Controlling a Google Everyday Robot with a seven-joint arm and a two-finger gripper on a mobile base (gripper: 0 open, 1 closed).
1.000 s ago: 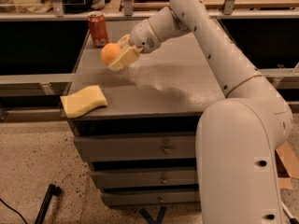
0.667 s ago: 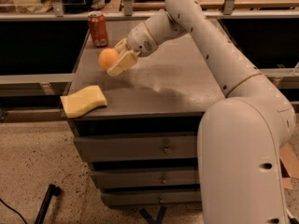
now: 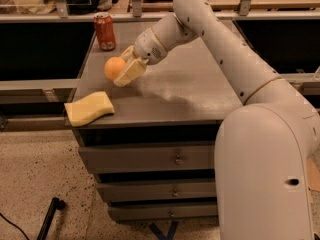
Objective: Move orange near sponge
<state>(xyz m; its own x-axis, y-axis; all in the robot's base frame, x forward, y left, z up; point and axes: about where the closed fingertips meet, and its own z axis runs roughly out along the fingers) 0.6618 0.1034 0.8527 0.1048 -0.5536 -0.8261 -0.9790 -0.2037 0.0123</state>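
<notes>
The orange (image 3: 114, 67) is against my gripper (image 3: 122, 74), whose cream fingers (image 3: 131, 72) are partly open, on the grey cabinet top (image 3: 190, 89), left of its middle. The pale-yellow sponge (image 3: 89, 109) lies flat at the front left corner of the top, a short way in front of and to the left of the orange. The arm reaches in from the right.
A red soda can (image 3: 105, 31) stands upright at the back left of the top, behind the gripper. The top's left edge and front edge are close to the sponge. Drawers (image 3: 150, 159) are below. Shelving rails run behind.
The gripper and the orange have moved a little to the left and towards the front, closer to the sponge. The sponge and the can have not moved.
</notes>
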